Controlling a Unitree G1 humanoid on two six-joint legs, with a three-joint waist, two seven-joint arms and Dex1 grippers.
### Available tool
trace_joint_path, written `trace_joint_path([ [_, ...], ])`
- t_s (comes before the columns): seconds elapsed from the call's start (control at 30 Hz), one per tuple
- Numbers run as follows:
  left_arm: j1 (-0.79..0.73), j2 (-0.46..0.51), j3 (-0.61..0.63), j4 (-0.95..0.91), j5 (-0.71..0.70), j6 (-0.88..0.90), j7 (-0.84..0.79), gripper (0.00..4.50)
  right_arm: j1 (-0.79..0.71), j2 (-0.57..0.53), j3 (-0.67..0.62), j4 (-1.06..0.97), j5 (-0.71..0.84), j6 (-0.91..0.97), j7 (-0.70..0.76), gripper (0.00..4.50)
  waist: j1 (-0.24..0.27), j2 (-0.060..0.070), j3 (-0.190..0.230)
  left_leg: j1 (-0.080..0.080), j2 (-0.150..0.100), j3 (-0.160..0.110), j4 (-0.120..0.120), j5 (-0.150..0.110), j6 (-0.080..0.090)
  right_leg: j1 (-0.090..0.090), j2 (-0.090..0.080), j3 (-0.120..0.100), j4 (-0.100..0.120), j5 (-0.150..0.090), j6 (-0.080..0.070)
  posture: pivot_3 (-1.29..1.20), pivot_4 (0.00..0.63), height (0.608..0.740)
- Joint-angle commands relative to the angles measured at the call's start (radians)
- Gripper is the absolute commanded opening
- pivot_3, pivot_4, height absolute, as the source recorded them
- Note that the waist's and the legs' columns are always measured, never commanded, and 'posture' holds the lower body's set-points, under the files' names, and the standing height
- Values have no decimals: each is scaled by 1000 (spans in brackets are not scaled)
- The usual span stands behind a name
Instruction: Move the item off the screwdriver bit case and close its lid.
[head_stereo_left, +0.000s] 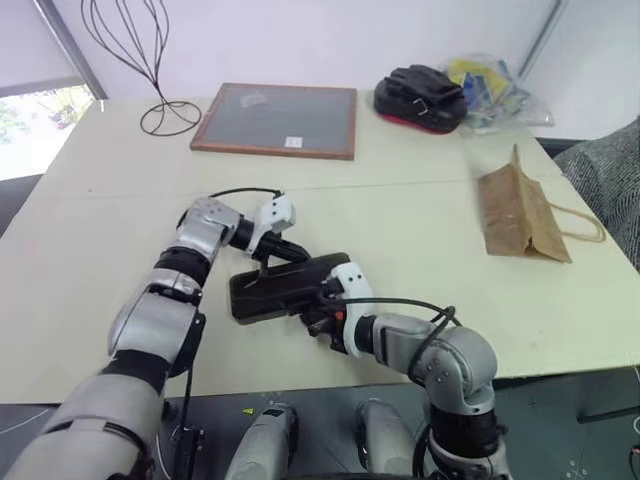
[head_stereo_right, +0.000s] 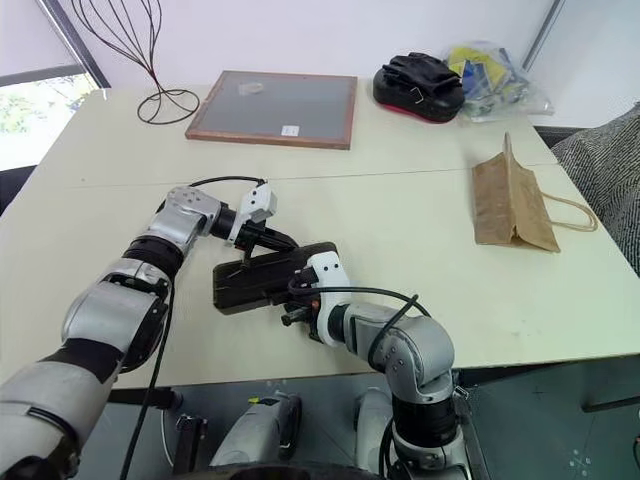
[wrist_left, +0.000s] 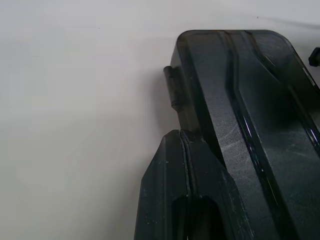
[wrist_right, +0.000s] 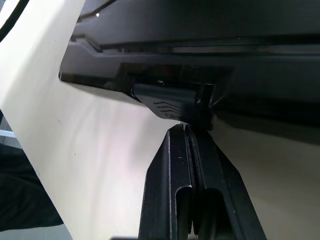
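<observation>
Left eye view, brown paper bag (head_stereo_left: 520, 215) off the lidded case (head_stereo_left: 285, 288) (bench (head_stereo_left: 420, 250)), left gripper (head_stereo_left: 288, 252) and right gripper (head_stereo_left: 322, 300) fingers pinched together, holding nothing.

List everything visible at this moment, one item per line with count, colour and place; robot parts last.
screwdriver bit case: 1, dark grey-black, near table edge, lid down
latch: 1, black, case's near edge
paper bag: 1, brown, flat, right side of table
framed board: 1, grey, wood frame, far centre
wire stand: 1, black, far left
black item: 1, red-edged, far right
plastic bag: 1, yellow-blue, beside it
table: 1, cream
left tool: shut, at case's far edge
right tool: shut, at latch
</observation>
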Motion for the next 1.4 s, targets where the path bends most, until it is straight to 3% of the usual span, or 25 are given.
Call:
trace_joint_path([
  [0.03, 52, -3, -31, -29, 34, -40, -24, 0, -16, 44, -11, 40, -27, -60, -56, 32, -5, 0, 0, 2, 0, 0, -1, 0, 0, 2, 0, 0, 0, 0, 0, 0, 150, 734],
  [0.57, 216, -67, -69, -166, 43, -15, -4, 0, -54, 40, -15, 77, -32, -134, -94, 32, -8, 3, -17, 12, 1, 0, -4, -1, 1, 12, 1, 1, -3, -1, 0, 0, 150, 734],
  [0.73, 268, -64, -89, -218, 54, -1, -19, 0, -70, 40, -18, 89, -39, -163, -101, 32, -8, 3, -23, 25, 1, 0, -12, -1, 2, 23, 0, 1, -7, -3, 3, 0, 150, 734],
  [0.87, 319, -53, -110, -242, 79, -12, -24, 0, -87, 36, -10, 99, -46, -184, -102, 32, -9, 3, -32, 27, 1, 0, -15, -1, 2, 23, 0, 1, -8, -5, 4, 0, 150, 734],
  [1.4, 449, -41, -148, -98, 216, -219, 141, 0, -134, 16, -7, 66, -29, -169, -105, 32, -14, 23, -56, 33, 3, 1, -18, -5, 8, 27, 0, 2, -7, -12, 4, 0, 150, 734],
])
